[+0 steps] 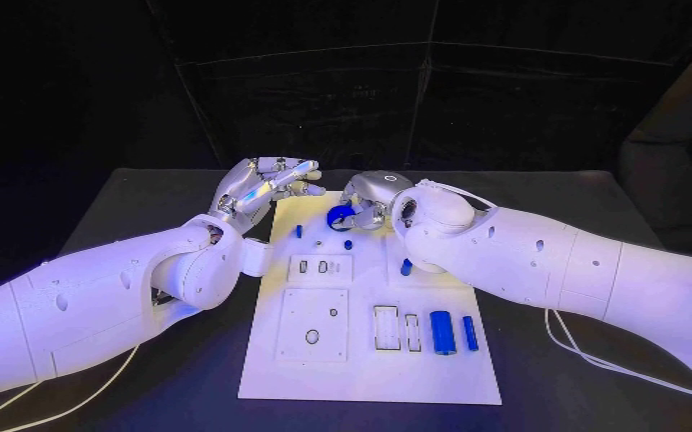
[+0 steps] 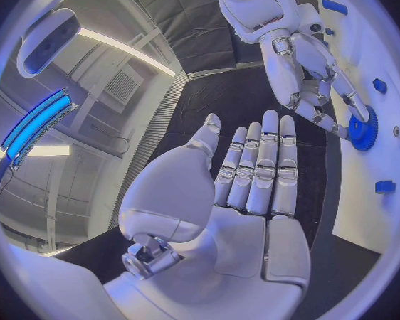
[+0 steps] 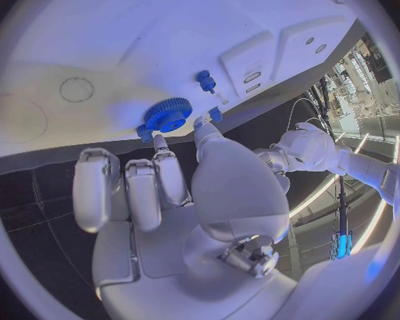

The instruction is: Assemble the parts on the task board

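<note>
Near edge of board: two blue cylinders lie side by side on the task board, untouched, with the table beneath.
Step in hand: seating the blue gear at the board's far end, I judge.
Right robot hand: fingertips pinch the gear's rim, the gear at the board surface.
Left robot hand: fingers straight and together, holding nothing, beside the board's far left corner.
Next move: probably letting go of the gear.
</note>
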